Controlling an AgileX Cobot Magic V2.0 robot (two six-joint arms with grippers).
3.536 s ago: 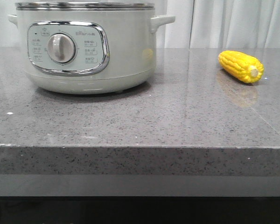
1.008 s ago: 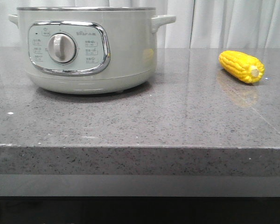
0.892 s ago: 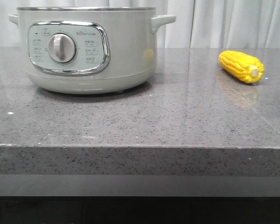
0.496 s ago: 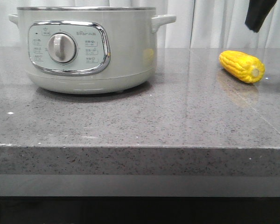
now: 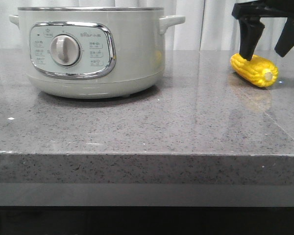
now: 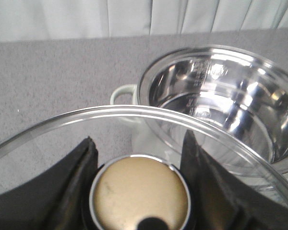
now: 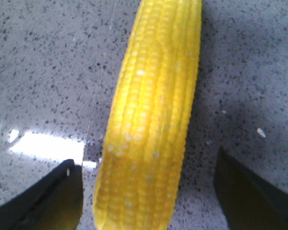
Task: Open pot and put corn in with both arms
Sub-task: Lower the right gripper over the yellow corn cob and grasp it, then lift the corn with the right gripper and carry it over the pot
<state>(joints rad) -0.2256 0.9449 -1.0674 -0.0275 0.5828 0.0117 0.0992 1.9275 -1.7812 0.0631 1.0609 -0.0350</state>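
Note:
The pale grey-green pot (image 5: 88,51) stands at the left of the counter with no lid on it; its shiny inside shows in the left wrist view (image 6: 221,100). My left gripper (image 6: 139,143) is shut on the tan knob (image 6: 141,194) of a glass lid (image 6: 86,115) and holds it above and beside the pot. The left gripper is out of the front view. The yellow corn (image 5: 255,70) lies at the right. My right gripper (image 5: 268,46) is open just above it, one finger on each side of the cob (image 7: 153,120), not touching it.
The grey speckled counter (image 5: 147,127) ends at a front edge near the camera. White curtains (image 5: 215,24) hang behind it. The pot's side handle (image 5: 171,22) sticks out toward the corn.
The lid seen on the pot in the earliest frame is off it. My right gripper has come down from the upper right and now straddles the corn. The corn and the pot have not moved.

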